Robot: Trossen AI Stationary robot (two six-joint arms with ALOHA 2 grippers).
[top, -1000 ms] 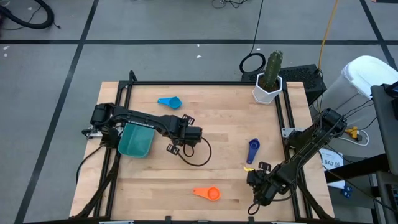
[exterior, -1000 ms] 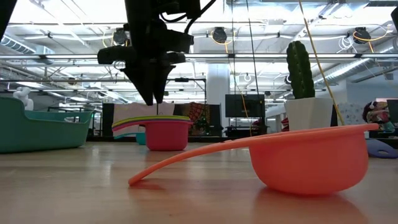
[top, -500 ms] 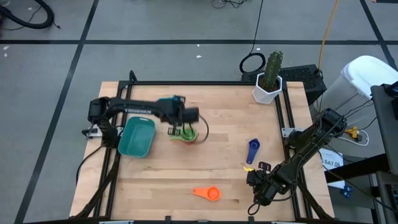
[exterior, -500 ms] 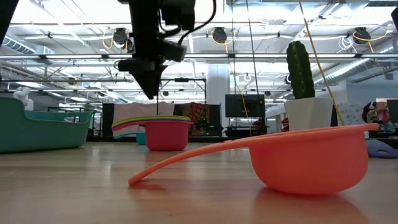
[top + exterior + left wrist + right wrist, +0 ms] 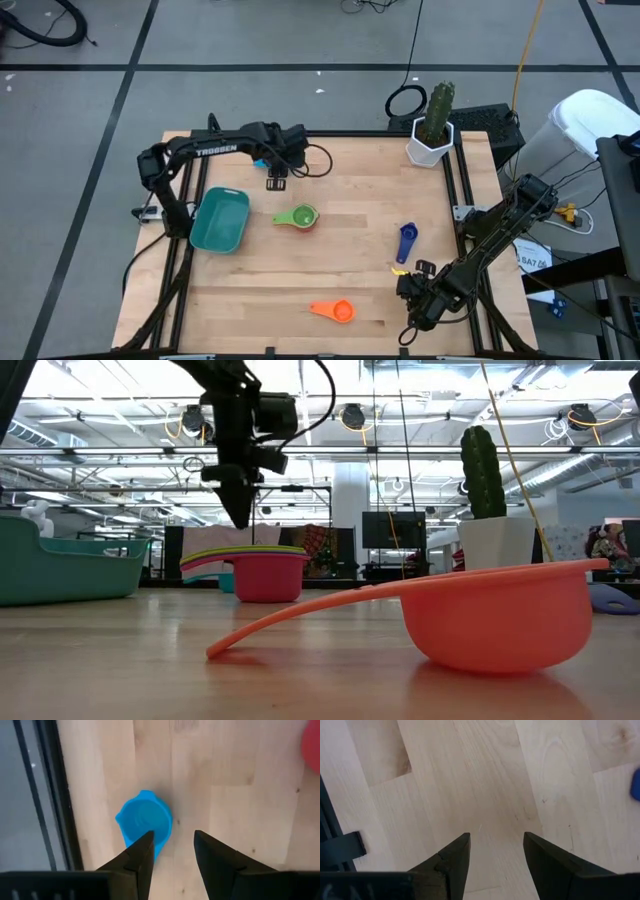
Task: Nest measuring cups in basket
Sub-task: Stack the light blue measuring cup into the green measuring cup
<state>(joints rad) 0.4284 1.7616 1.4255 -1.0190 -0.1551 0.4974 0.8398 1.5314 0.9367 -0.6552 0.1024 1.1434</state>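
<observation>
My left gripper [image 5: 277, 181] hangs open over the far part of the table and points down. Just below it lies the light blue cup [image 5: 144, 820], untouched, partly behind one finger in the left wrist view. A nested stack [image 5: 298, 217] with the green cup on top stands right of the teal basket [image 5: 220, 220]; in the low view its red cup [image 5: 265, 577] rests on the table. The dark blue cup [image 5: 406, 240] and the orange cup [image 5: 335, 311] lie apart on the table. My right gripper [image 5: 415, 285] waits open above bare wood [image 5: 495, 842].
A white pot with a cactus [image 5: 432, 130] stands at the far right corner. A black frame rail [image 5: 55, 795] runs along the table's edge close to the light blue cup. Bare wood lies between the stack and the dark blue cup.
My left gripper has swung from above the nested stack toward the table's far edge and now hangs over the light blue cup; it has rolled somewhat on the way. The stack has stayed where it was.
</observation>
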